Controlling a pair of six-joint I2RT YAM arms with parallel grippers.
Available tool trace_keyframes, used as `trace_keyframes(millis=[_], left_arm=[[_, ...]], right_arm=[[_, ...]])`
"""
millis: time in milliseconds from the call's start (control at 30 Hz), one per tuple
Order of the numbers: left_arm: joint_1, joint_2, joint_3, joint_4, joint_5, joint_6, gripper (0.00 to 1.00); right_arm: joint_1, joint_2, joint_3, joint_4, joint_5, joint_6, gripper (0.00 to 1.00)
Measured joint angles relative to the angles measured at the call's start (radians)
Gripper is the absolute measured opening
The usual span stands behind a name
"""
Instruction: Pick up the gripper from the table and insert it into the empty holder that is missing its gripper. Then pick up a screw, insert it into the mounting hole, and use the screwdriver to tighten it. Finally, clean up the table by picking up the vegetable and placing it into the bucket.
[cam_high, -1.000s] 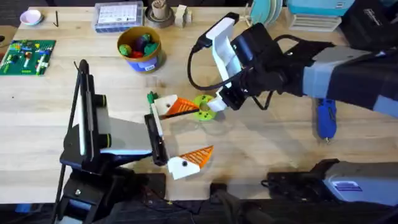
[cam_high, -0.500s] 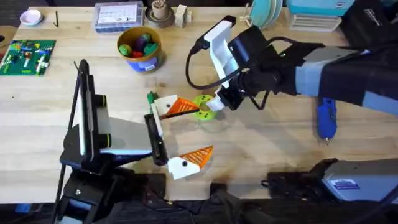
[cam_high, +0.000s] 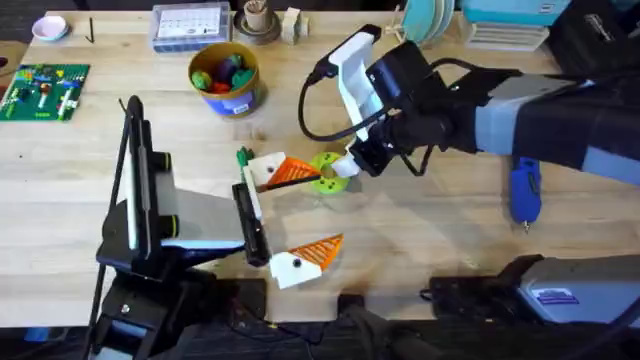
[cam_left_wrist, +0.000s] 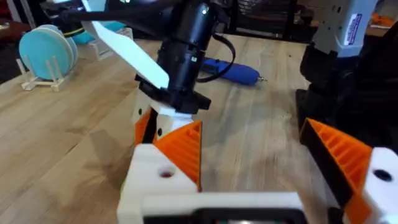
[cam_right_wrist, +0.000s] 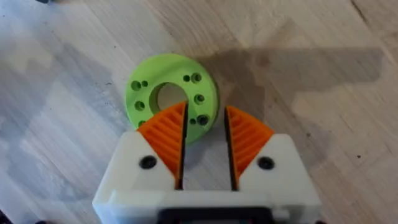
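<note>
A pale wooden table (cam_high: 440, 235) carries the clutter. The right gripper (cam_right_wrist: 205, 134) hangs over a bright green disc (cam_right_wrist: 172, 97), its orange ribbed fingers (cam_right_wrist: 166, 132) slightly spread with nothing between. The left gripper (cam_high: 300, 215) is spread wide. The vegetables lie in the bucket (cam_high: 226, 78), farther off. The blue screwdriver (cam_high: 524, 190) is well apart from the right fingers.

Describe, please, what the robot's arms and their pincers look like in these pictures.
Both arms are black with grey segments. The right arm carries a white wrist block and a looping black cable. The right pincer has white fingers with orange ribbed pads and a dark screw hole in each. The left pincer is built alike.
</note>
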Motion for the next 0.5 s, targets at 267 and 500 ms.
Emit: trace_keyframes(millis=[267, 500], left_arm=[[0.000, 0.000, 0.000, 0.000, 0.000, 0.000, 0.993], [0.000, 0.000, 0.000, 0.000, 0.000, 0.000, 0.992]], right_arm=[[0.000, 0.026, 0.002, 0.006, -0.004, 0.016, 0.384], [0.000, 0.026, 0.003, 0.012, -0.007, 0.023, 0.230]])
